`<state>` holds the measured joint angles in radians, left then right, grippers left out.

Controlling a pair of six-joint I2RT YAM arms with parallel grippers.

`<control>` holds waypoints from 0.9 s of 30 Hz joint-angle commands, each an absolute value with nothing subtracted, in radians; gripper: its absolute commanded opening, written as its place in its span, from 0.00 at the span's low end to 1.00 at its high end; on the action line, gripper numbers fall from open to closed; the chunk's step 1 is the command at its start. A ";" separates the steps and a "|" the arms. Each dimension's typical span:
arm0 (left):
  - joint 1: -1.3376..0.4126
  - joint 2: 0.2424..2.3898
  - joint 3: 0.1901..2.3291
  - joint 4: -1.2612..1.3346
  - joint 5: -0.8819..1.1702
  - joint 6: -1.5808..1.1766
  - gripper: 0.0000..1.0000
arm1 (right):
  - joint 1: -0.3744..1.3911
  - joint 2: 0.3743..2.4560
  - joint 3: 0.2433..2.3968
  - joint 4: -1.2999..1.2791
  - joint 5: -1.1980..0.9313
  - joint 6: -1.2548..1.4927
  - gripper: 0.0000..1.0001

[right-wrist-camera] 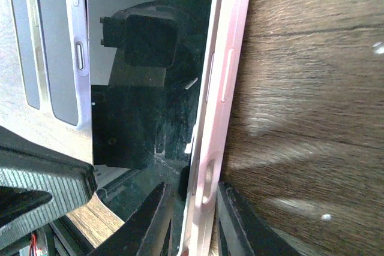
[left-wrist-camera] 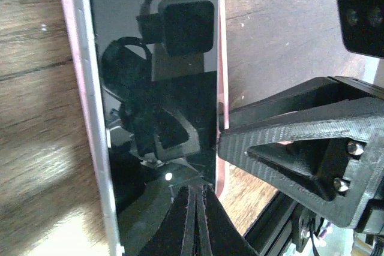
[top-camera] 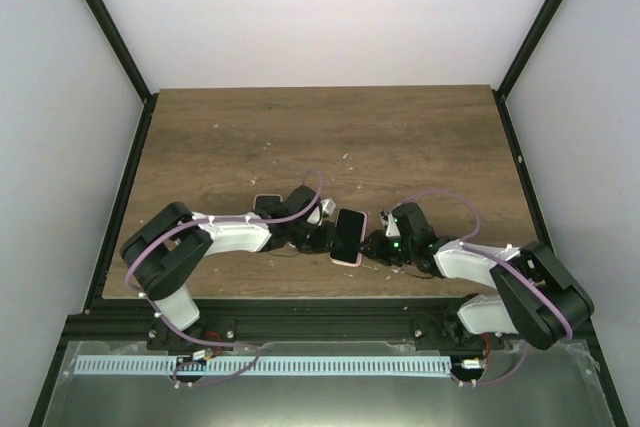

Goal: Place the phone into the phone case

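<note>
Pink phone case [right-wrist-camera: 231, 58] and dark-screened phone [top-camera: 349, 232] lie together on the wooden table [top-camera: 300, 127], near its front edge and squarely between the two arms, as we see from above. The phone's long axis runs roughly from 12 to 6 o'clock, leaning a touch toward 1. The left gripper [top-camera: 316, 234] stands at its 9 o'clock side and the right gripper [top-camera: 384, 245] at 3 o'clock. Both are at the phone, neither clearly nearer.

From the right wrist we see the right gripper's fingers [right-wrist-camera: 157, 220] straddling the case's long wall, and we judge them pinched on it. That wall hugs the glass on this side. On the opposite side a pale metal edge of the phone shows its buttons, with pink just outside it in the left wrist view. We judge that side not fully seated, though we cannot be sure.

From the left wrist, the left gripper's fingertips [left-wrist-camera: 180, 226] are pressed together, only a slit between them, over the screen. Whether they bear on the glass we cannot tell.

The coming move, in our judgement, turns on this: the case is gripped from 3 o'clock, so the push belongs to the left arm, downward on the 9 o'clock edge.
</note>
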<state>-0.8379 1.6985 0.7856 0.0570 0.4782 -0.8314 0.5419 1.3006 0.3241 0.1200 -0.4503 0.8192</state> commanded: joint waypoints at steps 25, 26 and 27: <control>-0.864 1.612 0.813 -0.134 0.300 -0.757 0.32 | 0.567 1.309 0.308 0.164 -0.422 0.845 0.23; -0.864 1.618 0.814 -0.133 0.301 -0.754 0.32 | 0.566 1.309 0.307 0.164 -0.424 0.845 0.23; -0.864 1.623 0.817 -0.135 0.301 -0.752 0.32 | 0.567 1.309 0.309 0.164 -0.425 0.845 0.23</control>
